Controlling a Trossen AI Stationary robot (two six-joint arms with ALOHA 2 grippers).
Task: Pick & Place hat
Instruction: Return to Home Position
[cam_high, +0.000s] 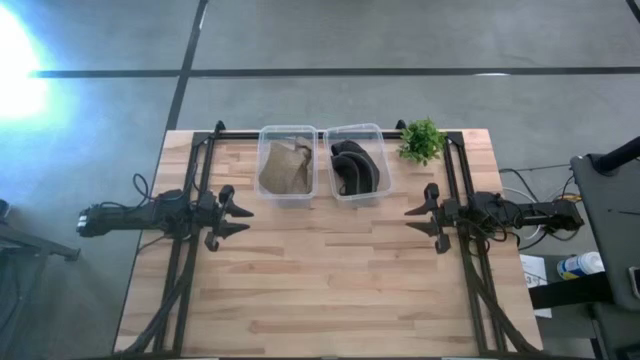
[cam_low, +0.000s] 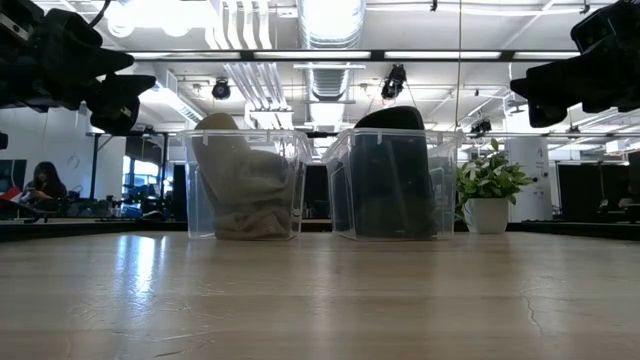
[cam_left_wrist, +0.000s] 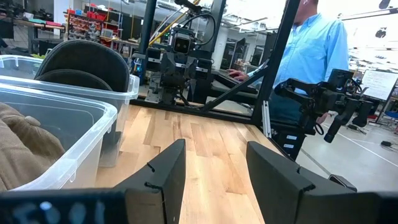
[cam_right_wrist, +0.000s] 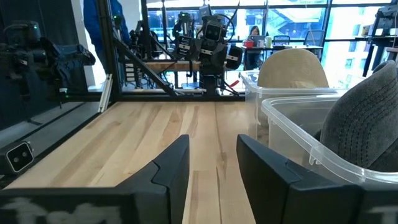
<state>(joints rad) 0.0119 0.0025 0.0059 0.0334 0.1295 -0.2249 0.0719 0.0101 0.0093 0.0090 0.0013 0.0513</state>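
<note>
A tan hat (cam_high: 284, 166) sits crumpled in the left clear bin (cam_high: 288, 198). A dark grey hat (cam_high: 356, 168) sits in the right clear bin (cam_high: 358, 198). In the low view the tan hat (cam_low: 240, 185) and the dark hat (cam_low: 392, 175) each rise above their bin's rim. My left gripper (cam_high: 240, 216) is open, raised over the table's left side, level with the bins' near walls. My right gripper (cam_high: 418, 220) is open, raised over the right side. In the wrist views both pairs of fingers are apart, left gripper (cam_left_wrist: 214, 171) and right gripper (cam_right_wrist: 212, 163), with bare table between them.
A small potted plant (cam_high: 421, 141) stands at the far right corner beside the dark hat's bin. Black frame rails (cam_high: 190, 200) run along both table sides. The near half of the wooden table (cam_high: 330, 290) is bare. A person in a blue shirt (cam_left_wrist: 311, 50) stands beyond the table.
</note>
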